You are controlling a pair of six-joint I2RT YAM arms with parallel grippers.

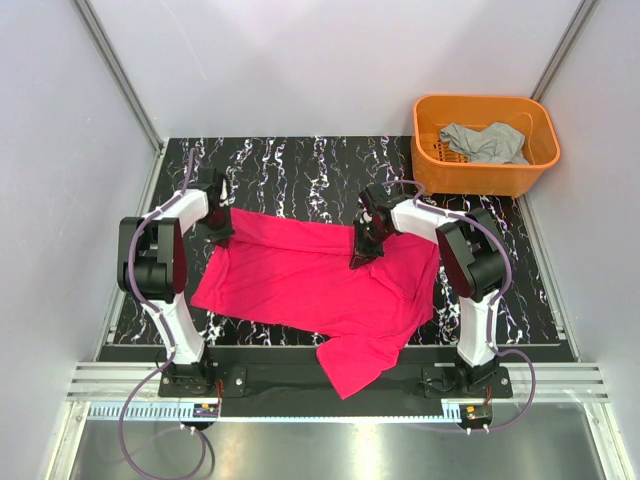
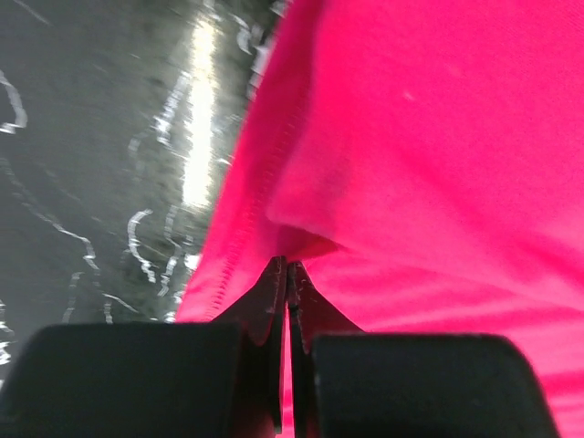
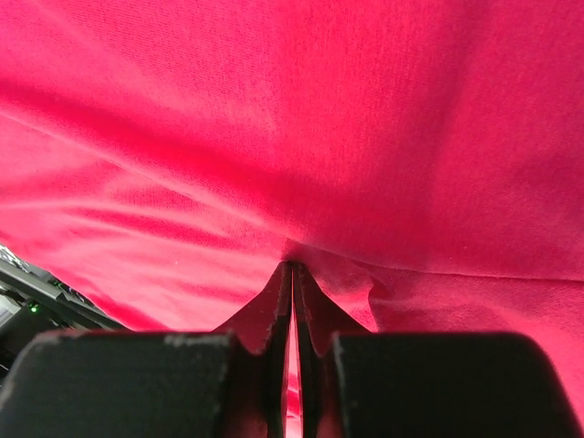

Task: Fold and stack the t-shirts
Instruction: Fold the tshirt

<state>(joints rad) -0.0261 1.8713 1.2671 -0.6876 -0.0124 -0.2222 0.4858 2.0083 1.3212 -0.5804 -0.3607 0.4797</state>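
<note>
The pink t-shirt point(image 1: 300, 285) is pinched tight by the left gripper point(image 2: 288, 265) and the right gripper point(image 3: 292, 266); it should be lifted evenly.

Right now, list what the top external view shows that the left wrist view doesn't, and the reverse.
Top external only: the orange basket holding a grey t-shirt at the far right, the right tool pinching the pink t-shirt, and a corner of it trailing past the near edge of the table. Left wrist only: the left tool shut on a fold of stitched hem, seen close up. Both: the pink t-shirt on the black marbled table, gripped by the left tool.
</note>
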